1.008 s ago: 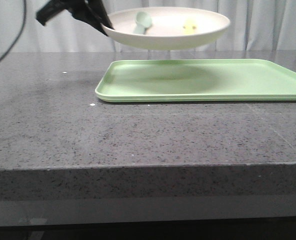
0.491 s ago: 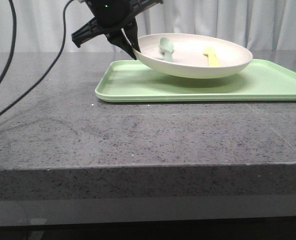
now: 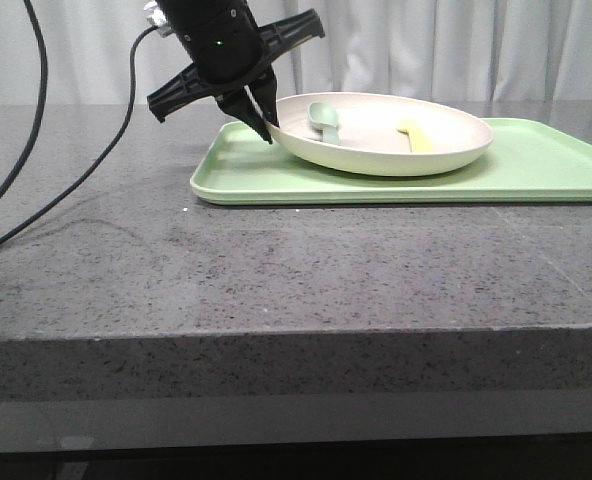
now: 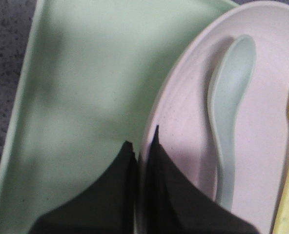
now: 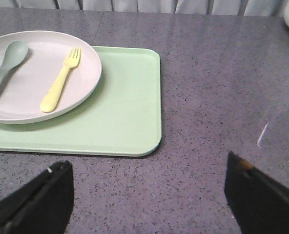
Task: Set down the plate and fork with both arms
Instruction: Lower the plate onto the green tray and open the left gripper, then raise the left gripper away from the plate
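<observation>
My right gripper point(image 5: 147, 195) hangs open over the counter point(image 3: 276, 270). Left of centre, my left gripper point(image 3: 259, 118) clamps the plate point(image 3: 386, 150) rim on the tray point(image 3: 536, 170); fork point(image 5: 61, 79) beside spoon point(image 5: 5, 68), tines pointing away.

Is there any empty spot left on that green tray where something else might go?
Yes. The tray is bare on its whole stretch between the plate and its far short edge. The plate end is crowded: the spoon and fork lie in the plate, and the left end effector grips its rim. The grey table in front is also bare.
</observation>
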{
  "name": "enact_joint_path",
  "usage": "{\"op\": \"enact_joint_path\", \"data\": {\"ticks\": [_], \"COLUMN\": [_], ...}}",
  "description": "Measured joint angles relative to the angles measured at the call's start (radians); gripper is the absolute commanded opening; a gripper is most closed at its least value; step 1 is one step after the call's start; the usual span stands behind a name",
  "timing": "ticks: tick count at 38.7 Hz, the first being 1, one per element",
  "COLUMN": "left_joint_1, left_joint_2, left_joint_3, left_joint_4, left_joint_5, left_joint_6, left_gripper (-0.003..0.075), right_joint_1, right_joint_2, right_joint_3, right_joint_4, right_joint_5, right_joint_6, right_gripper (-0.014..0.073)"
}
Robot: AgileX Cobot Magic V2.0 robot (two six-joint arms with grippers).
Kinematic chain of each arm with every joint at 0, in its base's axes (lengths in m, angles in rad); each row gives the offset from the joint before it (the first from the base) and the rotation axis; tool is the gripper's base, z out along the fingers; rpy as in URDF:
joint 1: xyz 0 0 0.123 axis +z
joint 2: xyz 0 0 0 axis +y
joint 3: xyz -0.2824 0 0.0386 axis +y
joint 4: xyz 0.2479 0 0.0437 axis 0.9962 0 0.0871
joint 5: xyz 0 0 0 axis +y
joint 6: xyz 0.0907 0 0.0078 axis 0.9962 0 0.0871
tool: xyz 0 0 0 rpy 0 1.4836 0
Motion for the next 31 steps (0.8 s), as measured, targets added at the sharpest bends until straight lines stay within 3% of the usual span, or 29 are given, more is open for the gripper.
{"op": "enact_joint_path", "data": {"ticks": [4,10,13,25,31], "left_joint_1": [0.000,0.000,0.000,0.000,0.000], "left_joint_2": [0.000,0.000,0.000,-0.050,-0.173], "left_joint_3": [0.000,-0.002,-0.004,-0.004,-0.004], "left_joint_4": [0.002,0.002,0.002,0.007,0.097], "left_joint_5": [0.000,-0.002,-0.002,0.057,0.152], "left_joint_6": [0.000,0.000,0.000,0.164,0.305], "left_gripper": [0.0106,0.0335,0.0390,0.0347,0.0296], "right_joint_1": [0.000,0.000,0.000,0.000,0.000], "right_joint_2": [0.000,0.000,0.000,0.000,0.000], "right_joint_3": [0.000,0.000,0.000,0.000,0.000], "right_joint_4": [0.000,0.000,0.000,0.000,0.000], "right_joint_5": [0.000,0.000,0.000,0.000,0.000], "right_joint_6": [0.000,0.000,0.000,0.000,0.000], "right_gripper": [0.0645,0.0645,0.0645,0.0645,0.0645]}}
